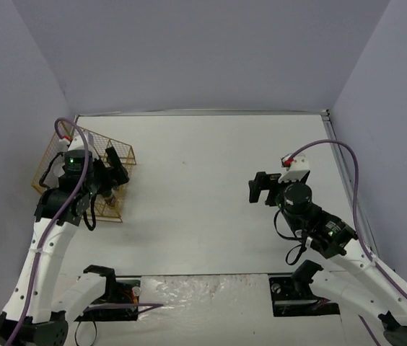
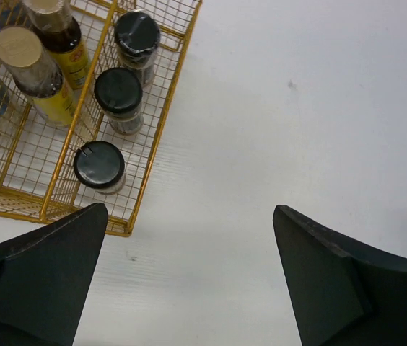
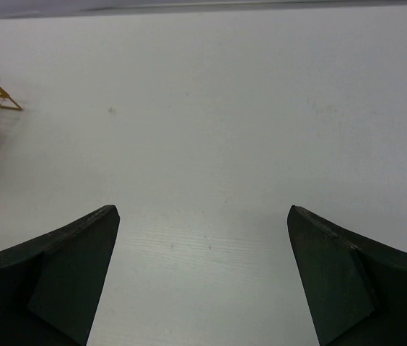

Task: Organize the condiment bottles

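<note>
The 3 short dark jars with black lids point(image 2: 117, 92) stand upright in one row inside the rightmost compartment of the gold wire rack point(image 2: 157, 137). In the next compartment to the left stand the 2 slim yellow bottles point(image 2: 34, 72) with tan caps. Further left, something with a blue label is cut by the edge of the view, and I cannot tell what it is.

The row of 3 jars runs along the rack wall, away from the left claw point(image 2: 189, 288). In the left wrist view the nearest jar is just above and to the left of the left finger. The left claw hangs over the white table point(image 2: 297, 108), beside the near corner of the rack. Its jaws are wide apart and nothing is between them.

The right claw point(image 3: 203, 281) is also wide open and holds nothing. It is well apart from the rack, and its camera sees only one corner of the wire at the far left.

No bottle is seen loose on the table, so I judge the sorting to be finished or nearly so. If a jar needs a correction, the left arm is clearly the nearer one.
</note>
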Motion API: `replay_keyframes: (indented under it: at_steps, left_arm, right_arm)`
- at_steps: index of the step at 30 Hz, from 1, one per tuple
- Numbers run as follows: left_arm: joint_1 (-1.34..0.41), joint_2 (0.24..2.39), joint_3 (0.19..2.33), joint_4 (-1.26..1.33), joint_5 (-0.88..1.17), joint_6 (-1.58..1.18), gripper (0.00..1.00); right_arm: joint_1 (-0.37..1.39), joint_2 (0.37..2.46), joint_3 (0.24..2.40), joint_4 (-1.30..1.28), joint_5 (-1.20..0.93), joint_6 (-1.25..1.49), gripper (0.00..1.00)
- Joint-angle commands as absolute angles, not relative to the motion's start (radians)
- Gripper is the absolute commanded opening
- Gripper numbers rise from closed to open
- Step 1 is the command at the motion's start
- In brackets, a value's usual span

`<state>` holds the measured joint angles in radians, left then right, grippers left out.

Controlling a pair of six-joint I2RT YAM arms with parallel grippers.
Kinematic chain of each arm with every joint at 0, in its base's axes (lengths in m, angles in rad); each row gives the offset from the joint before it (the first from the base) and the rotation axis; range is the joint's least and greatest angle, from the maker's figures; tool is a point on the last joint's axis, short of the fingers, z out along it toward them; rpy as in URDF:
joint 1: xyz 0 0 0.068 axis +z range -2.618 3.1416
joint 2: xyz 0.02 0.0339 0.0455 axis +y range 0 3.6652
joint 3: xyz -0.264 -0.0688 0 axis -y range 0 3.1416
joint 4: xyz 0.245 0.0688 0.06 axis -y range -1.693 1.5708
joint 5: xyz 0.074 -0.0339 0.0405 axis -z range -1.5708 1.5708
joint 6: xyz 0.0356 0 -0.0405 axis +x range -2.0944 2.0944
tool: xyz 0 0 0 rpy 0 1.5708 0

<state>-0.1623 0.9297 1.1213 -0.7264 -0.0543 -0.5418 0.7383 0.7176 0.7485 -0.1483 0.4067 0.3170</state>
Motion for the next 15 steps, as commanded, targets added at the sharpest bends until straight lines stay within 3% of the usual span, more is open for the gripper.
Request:
replay_keyframes:
  at_steps: [1,8,15]
  left_arm:
    - [-0.158,0.804,1.201,-0.779,0.078,-0.371,0.97]
    - [-0.158,0.597,1.296,-0.846,-0.049,-0.220,0.97]
    - [-0.165,0.537,1.387,-0.952,-0.214,-0.201,0.97]
  right_arm:
    - [0.733,0.683,0.878,-0.153,0.466,0.264,1.00]
    - [0.733,0.601,1.013,-0.211,0.537,0.201,1.00]
    - [0.733,0.492,1.051,-0.219,0.650,0.117,1.00]
